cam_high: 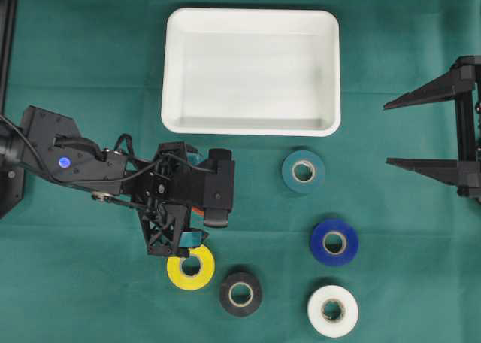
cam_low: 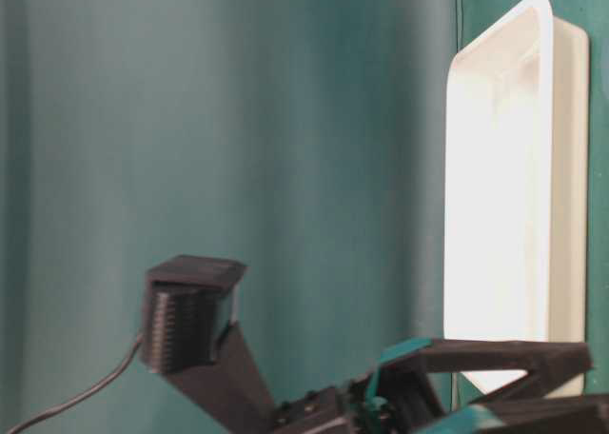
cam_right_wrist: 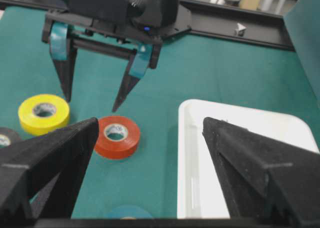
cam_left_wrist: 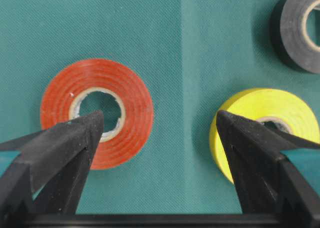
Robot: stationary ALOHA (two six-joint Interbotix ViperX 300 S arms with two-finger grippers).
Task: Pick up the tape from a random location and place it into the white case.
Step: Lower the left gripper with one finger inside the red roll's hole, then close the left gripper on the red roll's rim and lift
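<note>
The white case (cam_high: pixel 251 72) sits empty at top centre of the overhead view. Lower left, the left gripper (cam_right_wrist: pixel 93 95) hangs wide open and empty above the red tape (cam_left_wrist: pixel 97 119) and yellow tape (cam_left_wrist: pixel 265 123); the right gripper (cam_high: pixel 396 132) waits open at the right edge. This looks like the approach step: next, centre on one roll, descend, close.

white case (cam_high: pixel 251 125) — green cloth (cam_high: pixel 90 57)
</note>
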